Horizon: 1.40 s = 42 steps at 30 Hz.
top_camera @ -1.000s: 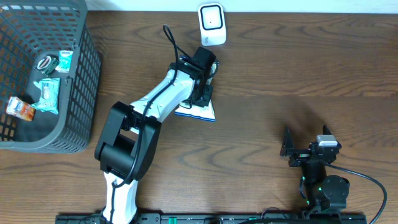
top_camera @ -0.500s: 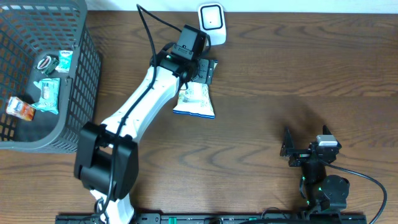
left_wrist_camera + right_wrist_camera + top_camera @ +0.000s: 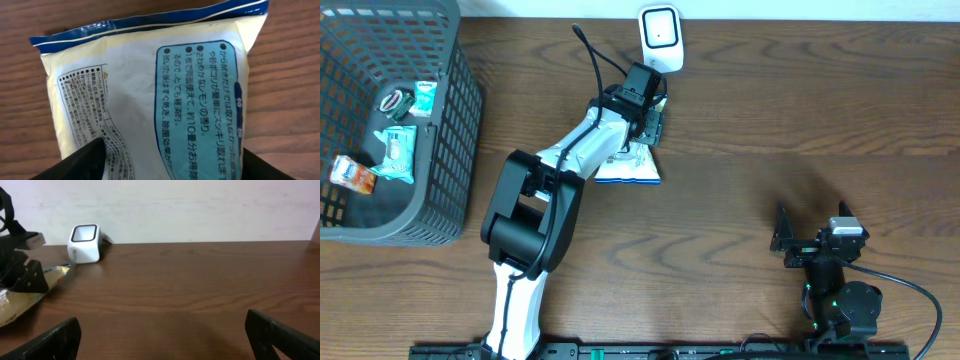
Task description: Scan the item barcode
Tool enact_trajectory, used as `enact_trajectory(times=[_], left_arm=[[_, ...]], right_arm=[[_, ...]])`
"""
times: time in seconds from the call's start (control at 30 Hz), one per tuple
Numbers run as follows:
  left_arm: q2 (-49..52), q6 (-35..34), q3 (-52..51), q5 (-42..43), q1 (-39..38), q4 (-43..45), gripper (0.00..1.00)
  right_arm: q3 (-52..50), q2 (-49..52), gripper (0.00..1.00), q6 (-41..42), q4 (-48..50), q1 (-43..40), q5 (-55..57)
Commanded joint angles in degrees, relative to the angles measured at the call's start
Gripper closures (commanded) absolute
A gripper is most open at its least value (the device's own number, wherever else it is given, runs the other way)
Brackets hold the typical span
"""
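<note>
The item, a pale yellow packet (image 3: 638,170) with a blue edge and a teal printed panel, lies flat on the wood table just in front of the white scanner (image 3: 660,38). My left gripper (image 3: 648,118) hangs over the packet's far end. In the left wrist view the packet (image 3: 150,90) fills the frame, and the left gripper (image 3: 170,165) is open, its black fingers (image 3: 75,162) spread to either side of the packet. No barcode shows. My right gripper (image 3: 810,225) rests open at the near right, nothing between its fingers (image 3: 50,340).
A dark mesh basket (image 3: 450,150) with several small packets inside stands at the far left. From the right wrist view the scanner (image 3: 84,242) stands by the back wall, with the packet (image 3: 20,300) and left gripper (image 3: 20,265) at the left edge.
The left gripper let go of the packet, rose toward the scanner, then came back down over the packet's far end. The packet has stayed on the table. The right arm is still.
</note>
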Motion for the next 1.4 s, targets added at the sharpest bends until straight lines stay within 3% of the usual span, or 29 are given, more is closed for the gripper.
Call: enact_trajectory(times=[0.0, 0.37, 0.5, 0.57, 0.7, 0.8, 0.9, 1.27, 1.37], left_arm=[[-0.31, 0.94, 0.11, -2.56, 0.26, -0.37, 0.28], [-14.99, 0.90, 0.11, -2.56, 0.26, -1.53, 0.29], [-15.67, 0.90, 0.04, -2.56, 0.37, -1.97, 0.59], [-14.69, 0.52, -0.13, -2.56, 0.35, -2.62, 0.68], [-11.85, -1.29, -0.68, -2.05, 0.28, -4.42, 0.76], [-9.27, -2.16, -0.68, 2.84, 0.24, -6.49, 0.80], [-6.58, -2.16, -0.72, 6.99, 0.24, -7.34, 0.80], [1.55, -2.10, -0.72, 6.95, 0.26, -7.50, 0.79], [0.66, -2.08, -0.39, 6.91, 0.55, -7.26, 0.62]], right_arm=[[-0.20, -0.24, 0.01, 0.61, -0.09, -0.37, 0.28], [-0.20, -0.24, 0.01, 0.61, -0.09, -0.37, 0.28], [-0.20, -0.24, 0.01, 0.61, -0.09, -0.37, 0.28], [-0.20, -0.24, 0.01, 0.61, -0.09, -0.37, 0.28], [-0.20, -0.24, 0.01, 0.61, -0.09, -0.37, 0.28], [-0.20, -0.24, 0.01, 0.61, -0.09, -0.37, 0.28], [-0.20, -0.24, 0.01, 0.61, -0.09, -0.37, 0.28], [-0.20, -0.24, 0.01, 0.61, -0.09, -0.37, 0.28], [-0.20, -0.24, 0.01, 0.61, -0.09, -0.37, 0.28]])
